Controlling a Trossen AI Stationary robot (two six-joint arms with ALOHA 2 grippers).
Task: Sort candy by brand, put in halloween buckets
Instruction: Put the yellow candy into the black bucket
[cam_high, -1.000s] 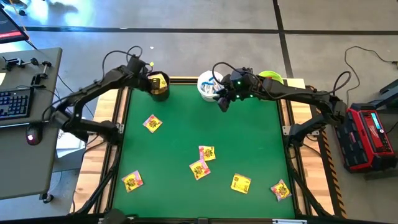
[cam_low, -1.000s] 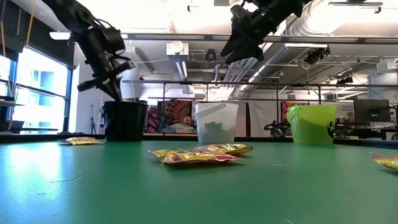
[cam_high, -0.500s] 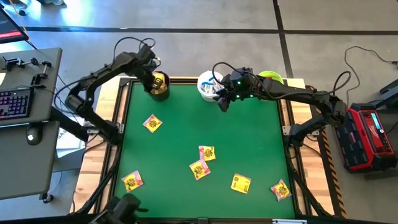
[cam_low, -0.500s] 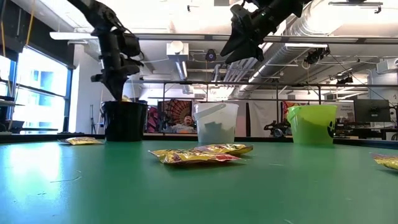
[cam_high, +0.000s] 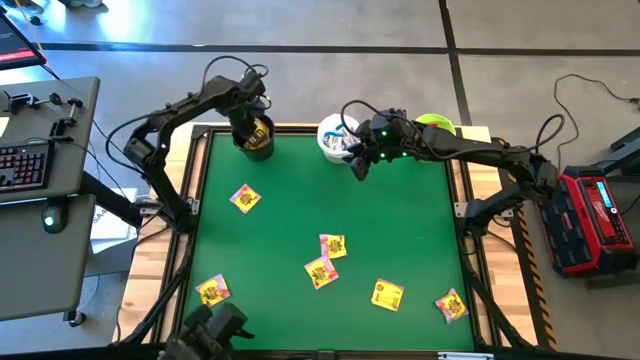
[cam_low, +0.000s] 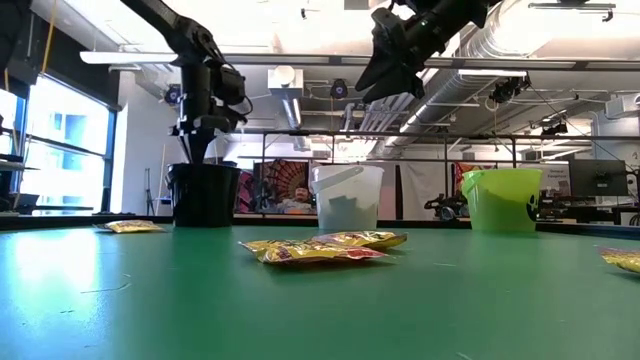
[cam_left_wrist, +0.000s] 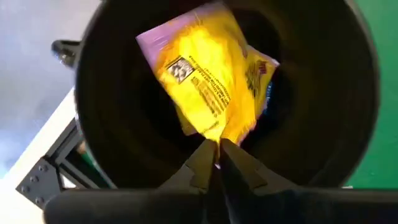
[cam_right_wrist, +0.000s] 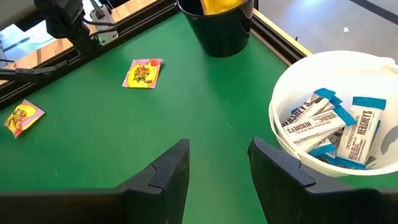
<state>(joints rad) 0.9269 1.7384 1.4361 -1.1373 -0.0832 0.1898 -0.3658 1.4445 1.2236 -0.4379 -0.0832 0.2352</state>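
A: Well, nearest my side of the mat (cam_high: 280, 230), six yellow packets (cam_high: 320, 271) are scattered loose, well short of the black pail (cam_high: 258, 140).

B: And the left gripper (cam_left_wrist: 214, 163)?

A: It hangs straight over the black pail, fingers together, pinching one corner of a yellow packet (cam_left_wrist: 208, 84). I'd say I've got it by the edge so it dangles inside the rim and drops clean when I let go.

B: The right one?

A: My right gripper (cam_right_wrist: 214, 165) is raised just beside the white pail (cam_high: 333, 137), which stands right of the black pail, and its fingers are apart with nothing between them. White-and-blue bars (cam_right_wrist: 329, 127) already lie in that pail.

B: Anything farther?

A: A green pail (cam_high: 437, 124) stands beyond the white one, well away from the black pail, along the far edge. I see no red candy on the mat.
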